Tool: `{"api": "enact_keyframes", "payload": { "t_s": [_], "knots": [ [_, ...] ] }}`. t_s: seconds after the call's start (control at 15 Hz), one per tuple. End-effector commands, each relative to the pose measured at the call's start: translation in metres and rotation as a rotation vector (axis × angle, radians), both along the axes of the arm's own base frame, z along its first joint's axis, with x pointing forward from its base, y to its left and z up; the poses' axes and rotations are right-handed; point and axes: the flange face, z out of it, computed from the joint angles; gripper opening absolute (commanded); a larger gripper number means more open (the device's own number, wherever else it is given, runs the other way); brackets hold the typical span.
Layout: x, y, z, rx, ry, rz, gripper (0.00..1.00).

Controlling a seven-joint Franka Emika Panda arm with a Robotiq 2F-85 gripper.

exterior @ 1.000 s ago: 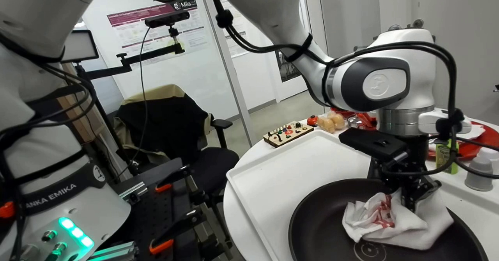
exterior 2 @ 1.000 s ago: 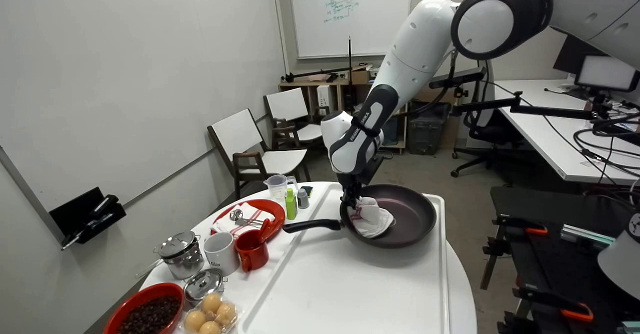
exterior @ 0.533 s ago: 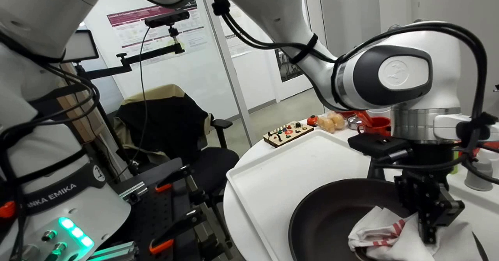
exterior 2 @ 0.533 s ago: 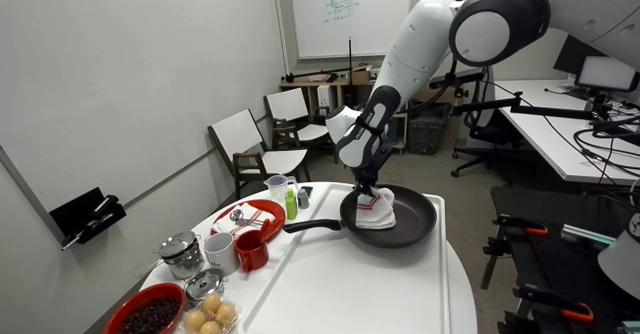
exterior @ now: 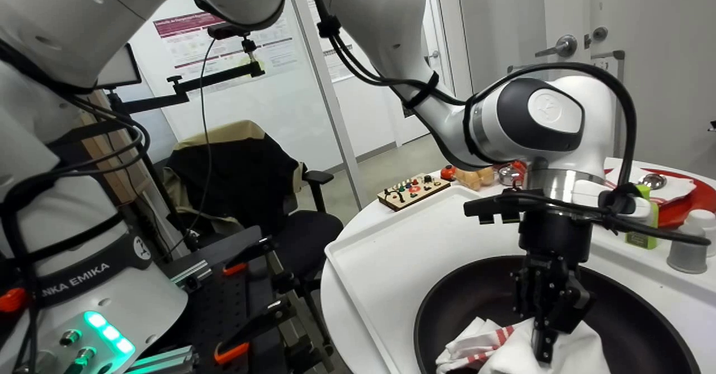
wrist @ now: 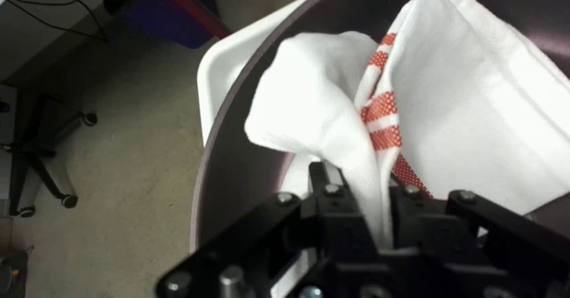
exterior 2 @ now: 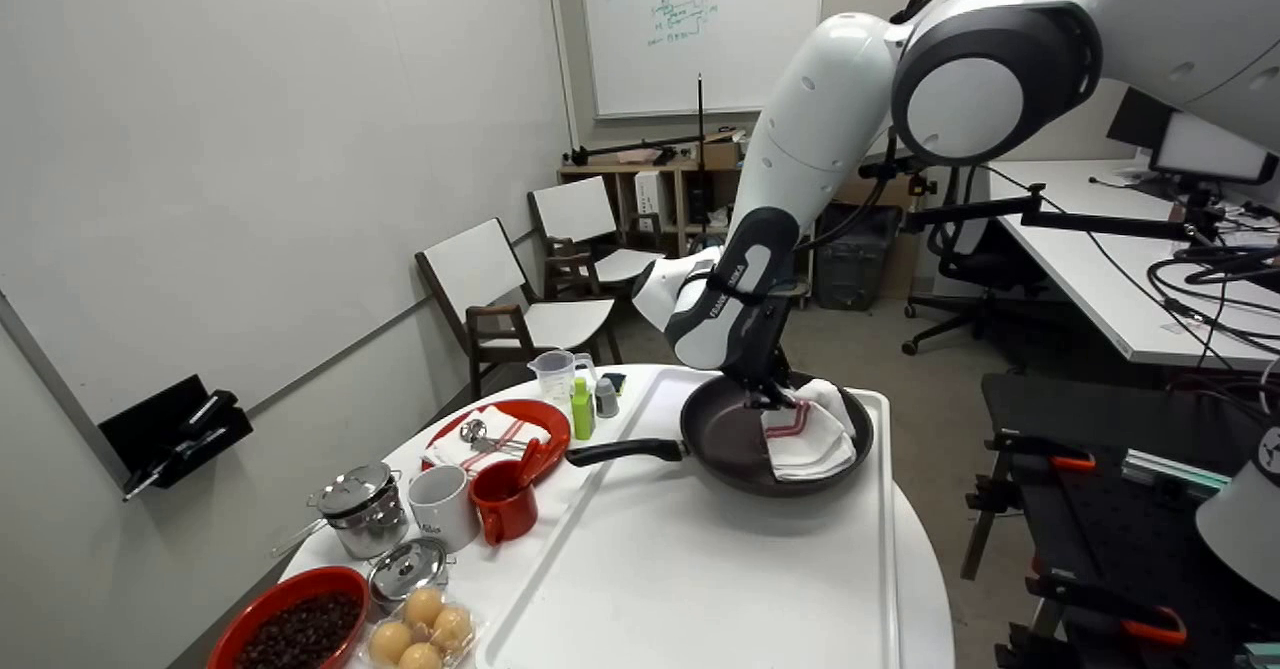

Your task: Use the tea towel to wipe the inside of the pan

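A white tea towel with red stripes (exterior 2: pixel 812 445) lies bunched inside a dark frying pan (exterior 2: pixel 722 431). It is at the side of the pan away from the black handle (exterior 2: pixel 628 451). The pan sits on a white tray (exterior 2: pixel 690 579). My gripper (exterior: pixel 541 345) points down into the pan and is shut on the towel (exterior: pixel 579 351). In the wrist view, folds of the towel (wrist: pixel 467 97) stand between the two fingers (wrist: pixel 363 180), and the pan's rim (wrist: pixel 207 164) curves past on the left. Much of the pan floor is hidden under the towel.
Beside the tray are a green bottle (exterior 2: pixel 582 409), a grey cup (exterior 2: pixel 606 398), a red plate (exterior 2: pixel 545 419) with a cloth and utensils, a red mug (exterior 2: pixel 503 501), a white mug (exterior 2: pixel 443 507) and metal pots (exterior 2: pixel 362 511). A wooden board (exterior: pixel 414 192) lies beyond the tray.
My gripper has carried the towel across the pan, from near the handle side to the side away from it. The wrist has turned. The pan has stayed in place.
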Motion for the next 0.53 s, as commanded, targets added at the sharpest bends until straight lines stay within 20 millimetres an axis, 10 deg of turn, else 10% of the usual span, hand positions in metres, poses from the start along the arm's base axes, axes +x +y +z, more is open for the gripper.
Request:
{"api": "enact_keyframes", "payload": {
  "t_s": [0.0,0.47],
  "knots": [
    [0.004,0.031,-0.009,0.014,0.126,0.145,0.07],
    [0.028,0.113,-0.021,0.153,0.104,0.495,0.07]
  ]
}}
